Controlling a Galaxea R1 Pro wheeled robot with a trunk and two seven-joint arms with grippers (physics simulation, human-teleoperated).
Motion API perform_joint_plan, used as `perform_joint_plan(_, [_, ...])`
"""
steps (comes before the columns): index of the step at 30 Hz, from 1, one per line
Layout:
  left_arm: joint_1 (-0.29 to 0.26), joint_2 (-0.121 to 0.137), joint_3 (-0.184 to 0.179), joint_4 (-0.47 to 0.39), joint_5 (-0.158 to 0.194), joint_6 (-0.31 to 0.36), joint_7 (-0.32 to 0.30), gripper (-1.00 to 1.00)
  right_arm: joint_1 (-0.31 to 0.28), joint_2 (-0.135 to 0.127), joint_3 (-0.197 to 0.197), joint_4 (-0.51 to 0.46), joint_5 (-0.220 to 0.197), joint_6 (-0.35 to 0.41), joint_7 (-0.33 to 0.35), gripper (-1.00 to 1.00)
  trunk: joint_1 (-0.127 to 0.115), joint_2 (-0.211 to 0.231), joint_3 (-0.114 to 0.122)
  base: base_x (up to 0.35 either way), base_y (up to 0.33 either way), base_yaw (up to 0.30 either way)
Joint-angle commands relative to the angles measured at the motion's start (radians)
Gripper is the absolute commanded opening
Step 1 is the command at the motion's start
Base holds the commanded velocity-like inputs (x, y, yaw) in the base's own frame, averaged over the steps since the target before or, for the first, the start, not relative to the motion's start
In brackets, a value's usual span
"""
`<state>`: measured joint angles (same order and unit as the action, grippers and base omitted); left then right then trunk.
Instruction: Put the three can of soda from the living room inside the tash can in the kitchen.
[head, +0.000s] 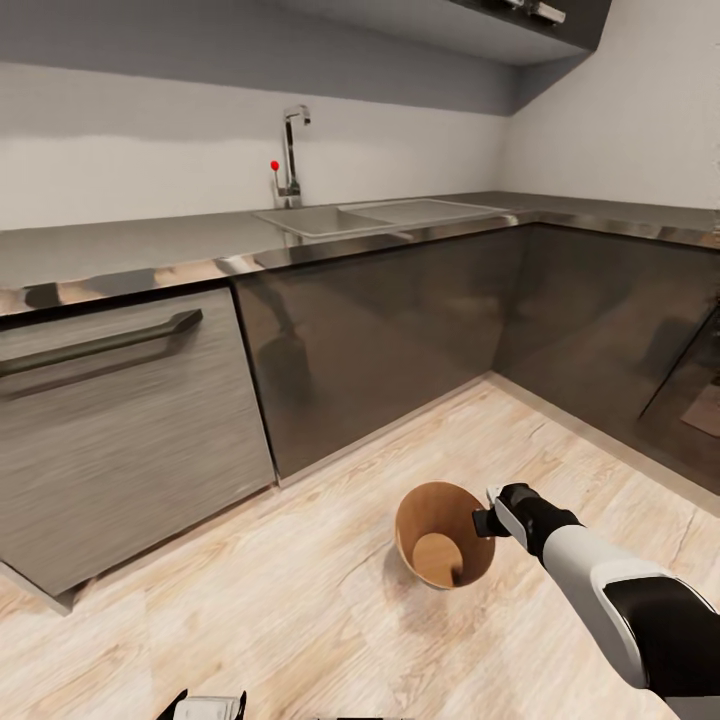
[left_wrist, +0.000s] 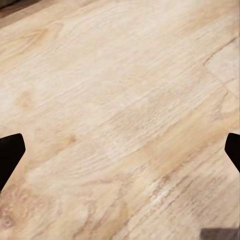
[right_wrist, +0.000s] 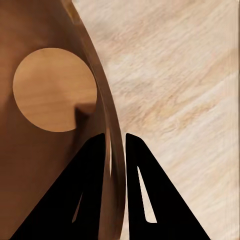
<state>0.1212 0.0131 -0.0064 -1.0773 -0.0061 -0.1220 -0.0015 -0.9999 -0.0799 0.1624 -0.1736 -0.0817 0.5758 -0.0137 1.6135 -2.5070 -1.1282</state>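
The robot is standing in the kitchen (head: 400, 330), facing an L-shaped run of glossy dark cabinets (head: 380, 330) under a grey countertop (head: 120, 245), with a steel sink (head: 375, 215) and tall tap (head: 292, 155) behind, and a wood-grain drawer front (head: 120, 430) with a dark bar handle at the left. Light wood plank flooring (head: 250, 590) is spreading across the foreground.

Above that floor, out in front of the cabinets, the tash can (head: 443, 535) is being held tilted, its brown wood-toned inside and round bottom facing the head camera. No soda can is visible inside it or anywhere nearby.

The right arm is reaching to the bin's rim. The right gripper (right_wrist: 116, 150) is pinching that wall: one finger is lying inside the bin, the other outside, narrowed onto the thin rim.

The left gripper (left_wrist: 120, 150) is hanging over bare floor, fingers spread wide and holding nothing.

Judging by this, the robot is handling the bin itself rather than delivering a can. The next move likely calls for setting the bin upright and steady, letting go, then heading off for the cans.
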Motion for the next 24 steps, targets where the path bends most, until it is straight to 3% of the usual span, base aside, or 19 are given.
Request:
perform_joint_plan(1, [0.0, 0.0, 0.0, 0.0, 0.0, 0.001, 0.0, 1.0, 0.0, 0.0, -0.007, 0.0, -0.009, 0.0, 0.004, -1.0, 0.0, 0.0, 0.004, 0.0, 0.0, 0.0])
perform_joint_plan(12, [0.0, -0.001, 0.0, 0.003, 0.0, 0.004, 0.003, 1.0, 0.0, -0.002, -0.009, 0.0, -0.009, 0.0, 0.005, -1.0, -0.005, 0.003, 0.047, 0.0, 0.0, 0.0])
perform_joint_plan(24, [0.0, 0.001, -0.001, 0.005, 0.0, 0.004, 0.003, 1.0, 0.037, -0.005, -0.009, -0.007, -0.008, -0.005, 0.006, -1.0, -0.011, 0.006, 0.093, 0.0, 0.0, 0.0])
